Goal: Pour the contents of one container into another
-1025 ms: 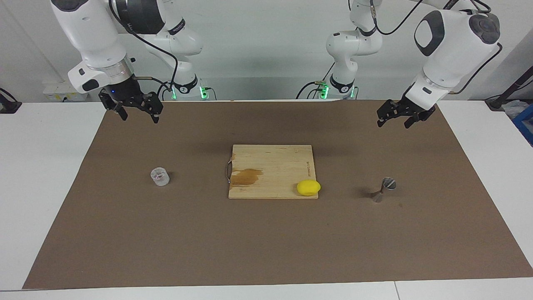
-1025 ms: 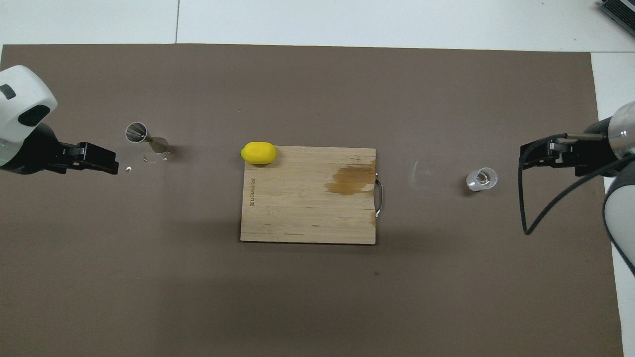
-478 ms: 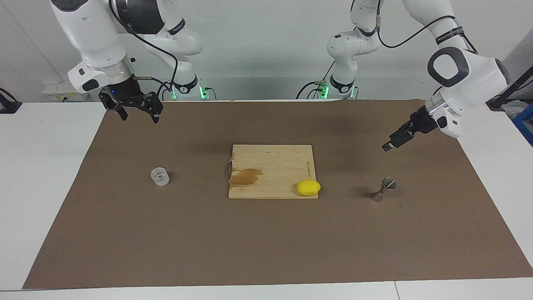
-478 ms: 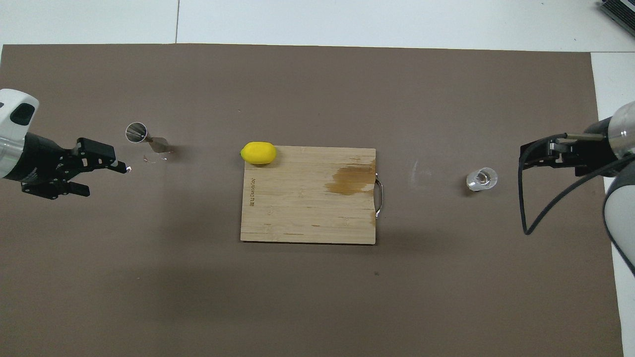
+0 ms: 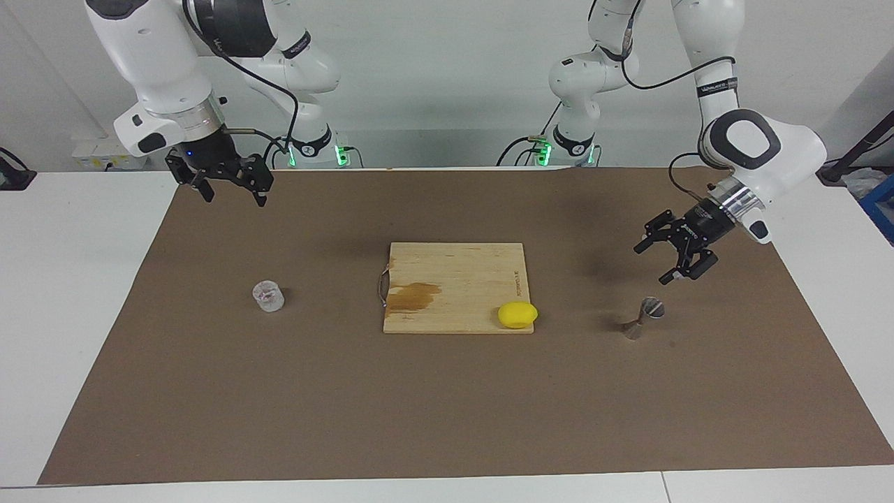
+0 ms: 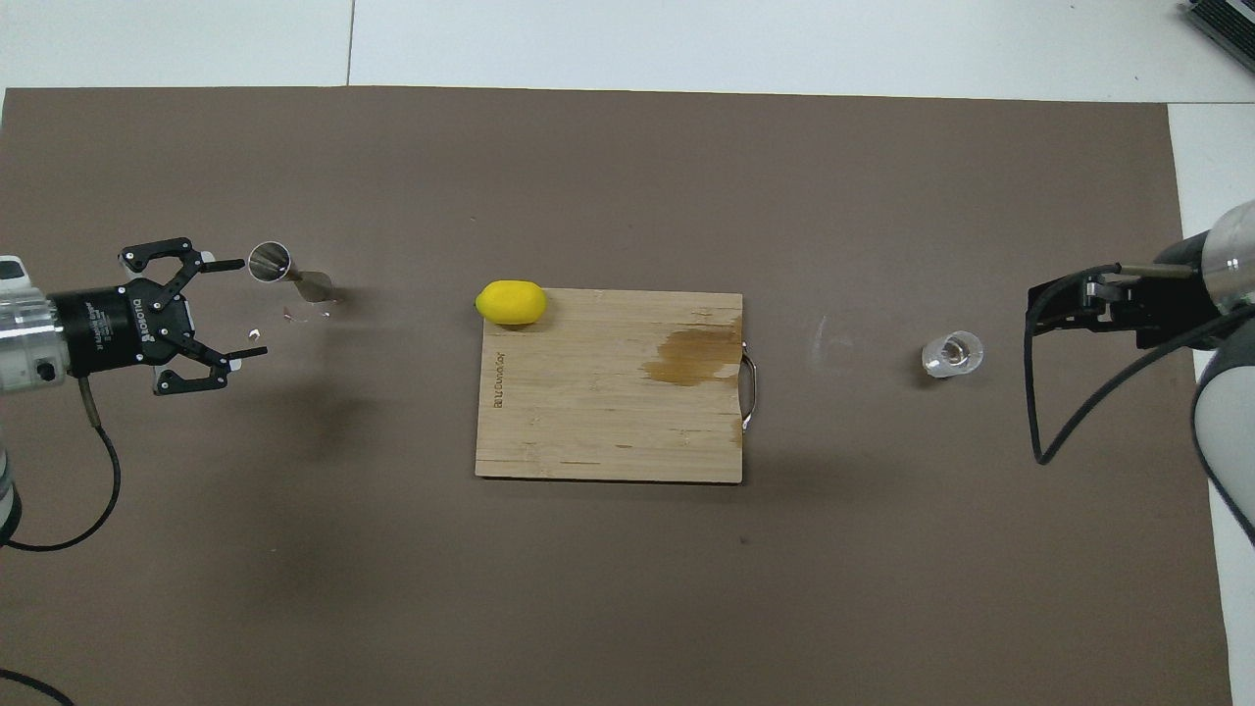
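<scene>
Left claw (image 5: 672, 262) is mine: jaws spread wide, gripping nothing, hanging just above the jigger (image 5: 644, 316). A second ago I was up near the mat's edge by my base; since then I've swung down and rolled the wrist so the fingers now bracket the space beside the jigger's rim. Reads as lining up a side grab at the waist, probably to steady it for the pour. No contact yet.

Jigger: small, silvery steel, two cones joined at a narrow waist, standing upright, shiny and likely slick. It hasn't moved.

Further out toward the other arm: bamboo cutting board (image 5: 455, 286) with a dark stain and a wire handle, smooth yellow lemon (image 5: 517, 314) on its corner.

Then the clear cup (image 5: 267, 295), short cylinder, untouched on the brown mat (image 5: 447, 405) covering the tabletop.

Right claw (image 5: 227, 183) waits over the mat's edge, also open, unchanged.
</scene>
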